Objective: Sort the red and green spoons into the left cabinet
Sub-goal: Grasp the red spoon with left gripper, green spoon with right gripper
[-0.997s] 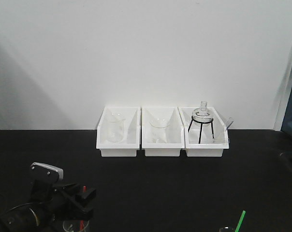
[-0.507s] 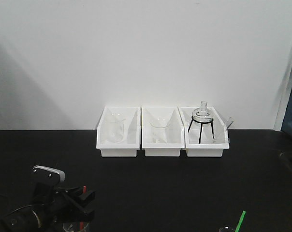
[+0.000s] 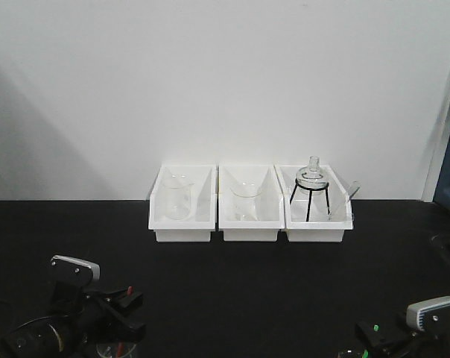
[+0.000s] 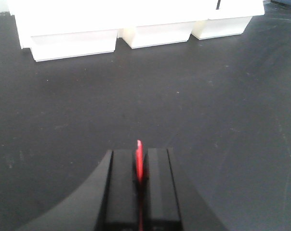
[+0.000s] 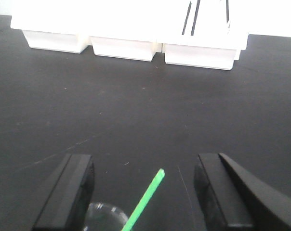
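The red spoon (image 4: 139, 155) stands edge-on between the pads of my left gripper (image 4: 139, 152), which is shut on its handle; only the thin red tip shows. In the front view that gripper (image 3: 125, 301) sits low at the bottom left with the red tip (image 3: 129, 290) poking up. The green spoon (image 5: 148, 197) slants up out of a small glass beaker (image 5: 104, 216), its handle end between the wide-apart fingers of my open right gripper (image 5: 144, 169), touching neither. The right gripper (image 3: 368, 333) shows at the bottom right of the front view. The left cabinet is out of view.
Three white plastic bins (image 3: 249, 233) stand in a row against the back wall, holding glass beakers (image 3: 177, 196) and a flask on a black tripod (image 3: 311, 186). Another small beaker (image 3: 109, 348) sits under the left gripper. The tabletop (image 3: 270, 283) is black.
My right arm has come into view at the bottom right, around the green spoon's handle. The left gripper has dropped slightly and closed on the red spoon.
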